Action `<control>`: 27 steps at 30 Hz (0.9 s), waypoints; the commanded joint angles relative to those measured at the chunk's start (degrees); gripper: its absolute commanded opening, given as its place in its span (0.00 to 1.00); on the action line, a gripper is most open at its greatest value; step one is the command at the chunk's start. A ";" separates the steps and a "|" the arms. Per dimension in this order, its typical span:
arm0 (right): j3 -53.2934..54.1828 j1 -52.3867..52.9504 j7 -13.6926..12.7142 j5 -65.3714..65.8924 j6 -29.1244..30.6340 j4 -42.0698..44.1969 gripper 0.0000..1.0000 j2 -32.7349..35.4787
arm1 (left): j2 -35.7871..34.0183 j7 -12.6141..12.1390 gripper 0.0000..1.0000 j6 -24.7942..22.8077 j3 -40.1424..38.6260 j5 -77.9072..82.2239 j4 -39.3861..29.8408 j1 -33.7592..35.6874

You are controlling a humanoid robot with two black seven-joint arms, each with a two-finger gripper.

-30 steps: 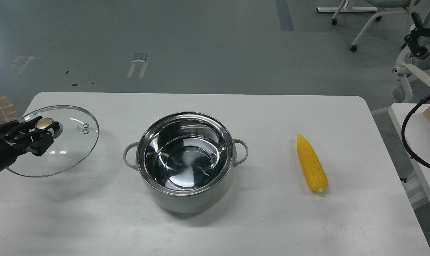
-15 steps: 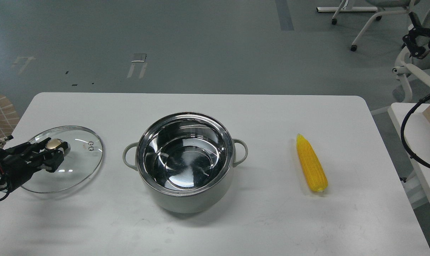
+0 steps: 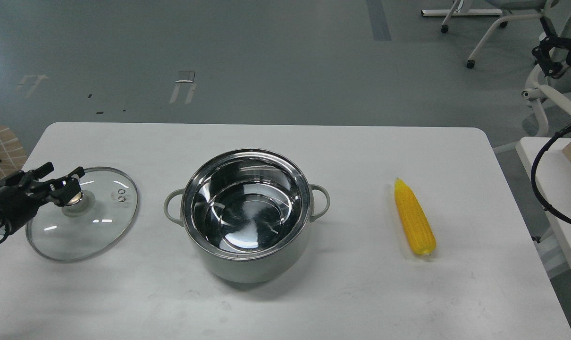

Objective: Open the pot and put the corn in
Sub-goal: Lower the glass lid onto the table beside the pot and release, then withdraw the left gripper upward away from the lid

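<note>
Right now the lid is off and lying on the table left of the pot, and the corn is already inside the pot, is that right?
Not quite. The head view shows the corn lying on the table to the right of the pot, whose steel inside is bare. The rest holds: the glass lid is off and lies left of the pot.

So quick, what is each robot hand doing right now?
Left gripper: open, fingers spread above the glass lid's knob, holding nothing.
Right gripper: open, partly in view at the top right, holding nothing.

On the table (image 3: 276, 141), the lid (image 3: 96, 222) lies left of the pot (image 3: 246, 215), the corn (image 3: 414, 218) well to its right.
</note>
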State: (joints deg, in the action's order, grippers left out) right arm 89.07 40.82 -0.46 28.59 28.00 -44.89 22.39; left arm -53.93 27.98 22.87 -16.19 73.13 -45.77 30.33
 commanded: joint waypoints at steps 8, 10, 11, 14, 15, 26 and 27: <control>-16.54 -1.36 0.11 11.97 0.00 -12.92 1.00 16.69 | 4.09 0.02 0.87 -25.22 -4.63 -33.25 -0.02 21.68; -18.31 -1.62 0.20 19.46 0.00 -17.32 1.00 19.35 | 5.50 0.02 0.88 -30.15 -6.40 -42.86 -0.02 24.76; -18.67 -1.71 0.20 21.92 0.00 -18.64 1.00 19.97 | 5.77 0.02 0.88 -31.91 -6.75 -45.68 -0.02 25.56; -20.24 -1.88 0.20 33.77 0.00 -23.64 1.00 20.50 | 7.87 0.02 0.97 -37.45 -10.86 -56.92 1.11 27.15; -21.64 -2.23 0.20 38.43 0.00 -25.31 1.00 20.76 | 9.44 0.02 0.98 -39.03 -13.49 -59.48 1.73 27.15; -37.98 -4.69 -0.33 63.69 0.00 -33.59 1.00 23.05 | 16.67 -8.21 0.98 -50.87 -29.15 -63.54 3.84 23.46; -39.14 -4.78 -0.41 64.13 0.00 -33.59 1.00 22.70 | 16.67 -8.47 0.98 -50.87 -29.60 -64.51 3.84 22.93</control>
State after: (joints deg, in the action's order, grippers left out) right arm 53.86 36.58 -0.52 90.80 28.01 -78.14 45.76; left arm -37.48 20.14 -25.24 -43.91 10.85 -41.93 54.88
